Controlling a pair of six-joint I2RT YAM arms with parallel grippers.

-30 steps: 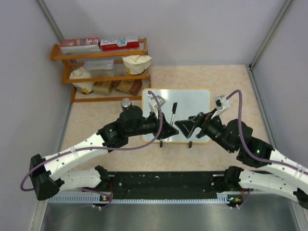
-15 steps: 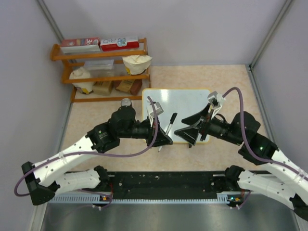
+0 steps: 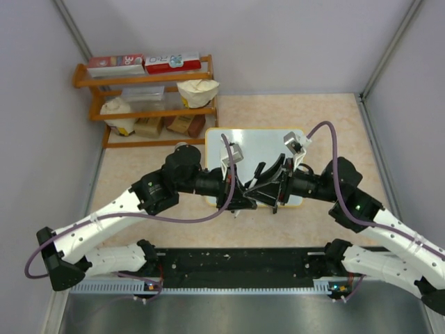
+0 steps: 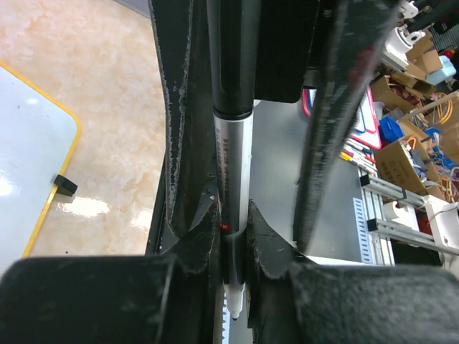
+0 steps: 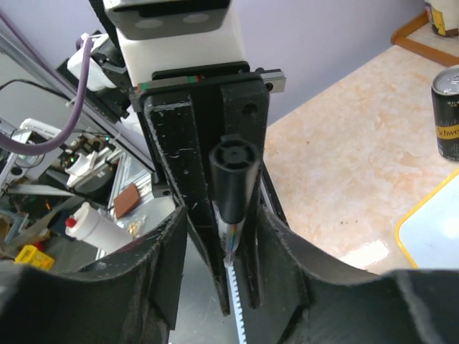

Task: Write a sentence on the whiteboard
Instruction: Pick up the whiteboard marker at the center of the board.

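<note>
The left gripper (image 4: 231,240) is clamped on the silver barrel of a marker (image 4: 231,150), whose white nib end pokes out behind the fingers and whose black cap (image 5: 234,175) points away toward the other arm. The right gripper (image 5: 224,215) faces it head-on with its jaws parted, one finger on each side of the cap; a sliver of gap shows on both sides in the right wrist view, so it has no firm grip on it. From above, the two grippers meet tip to tip over the near edge of the whiteboard (image 3: 268,142), which lies flat on the beige tabletop (image 3: 327,111) just below and beyond them. Their bodies cover most of the board's near half, and the marker is hard to pick out there among the black fingers. The left wrist view catches only one yellow-framed corner of the board and a black clip foot (image 4: 64,185). A dark drink can (image 5: 448,115) stands near the board's left side, cut off by the frame edge. A wooden rack (image 3: 146,104) of boxes and bags stands at the far left.
</note>
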